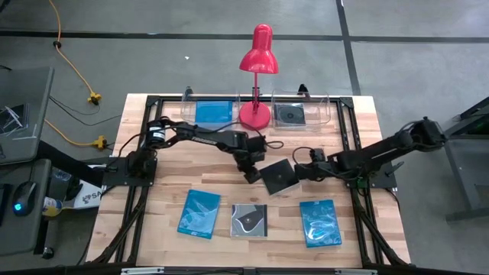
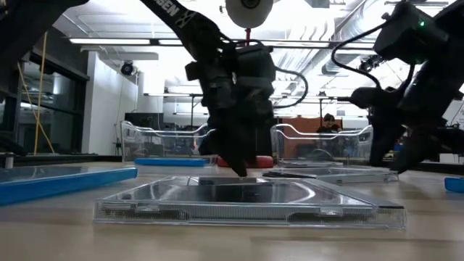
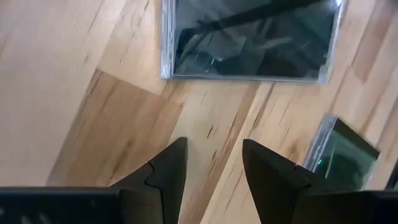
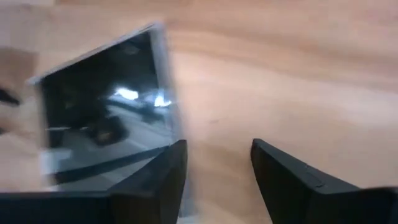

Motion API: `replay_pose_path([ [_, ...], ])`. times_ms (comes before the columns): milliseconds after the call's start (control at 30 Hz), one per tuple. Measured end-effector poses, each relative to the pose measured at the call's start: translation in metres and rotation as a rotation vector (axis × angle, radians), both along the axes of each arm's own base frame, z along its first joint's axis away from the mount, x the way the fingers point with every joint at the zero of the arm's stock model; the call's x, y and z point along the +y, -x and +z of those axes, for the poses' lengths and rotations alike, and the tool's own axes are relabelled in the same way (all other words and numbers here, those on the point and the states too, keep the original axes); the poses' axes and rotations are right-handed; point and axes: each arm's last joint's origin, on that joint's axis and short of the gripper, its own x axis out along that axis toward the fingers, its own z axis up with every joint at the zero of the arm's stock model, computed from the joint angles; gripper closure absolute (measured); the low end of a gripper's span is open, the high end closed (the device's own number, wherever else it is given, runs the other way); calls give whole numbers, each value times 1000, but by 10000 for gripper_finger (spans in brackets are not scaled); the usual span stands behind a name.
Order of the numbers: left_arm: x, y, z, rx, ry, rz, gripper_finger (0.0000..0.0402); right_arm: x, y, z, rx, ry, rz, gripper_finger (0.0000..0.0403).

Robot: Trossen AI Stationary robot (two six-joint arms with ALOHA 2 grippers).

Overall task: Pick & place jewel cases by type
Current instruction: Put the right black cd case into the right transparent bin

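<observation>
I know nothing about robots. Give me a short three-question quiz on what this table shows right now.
1. True or false: the red lamp stands between the two clear trays.
2. How many jewel cases lie in the row along the table's near edge?
A. two B. three C. four
3. Which case lies between the left gripper and the right gripper?

Key:
1. True.
2. B: a blue case, a dark swirl case and another blue case.
3. The black case, tilted at mid-table; both grippers stand open beside it.
</observation>
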Motion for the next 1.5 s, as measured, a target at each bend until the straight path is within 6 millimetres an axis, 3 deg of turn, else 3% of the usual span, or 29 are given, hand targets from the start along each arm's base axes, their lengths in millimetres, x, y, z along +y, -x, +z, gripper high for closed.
replay_pose_path([
  [167,-8,5,-3,-87,33,62,247,-4,14,8,50,32,-7,272],
  [467,-14,7,-17,-179,191,190,247,-1,9,4,72,17,82,395],
  [867,-15,11,-23,-166,225,294,247,5,-18,-18,37,-30,134,402],
  [1500,-13,15,-43,-99,86,331,248,8,-30,-14,-118,-63,179,403],
])
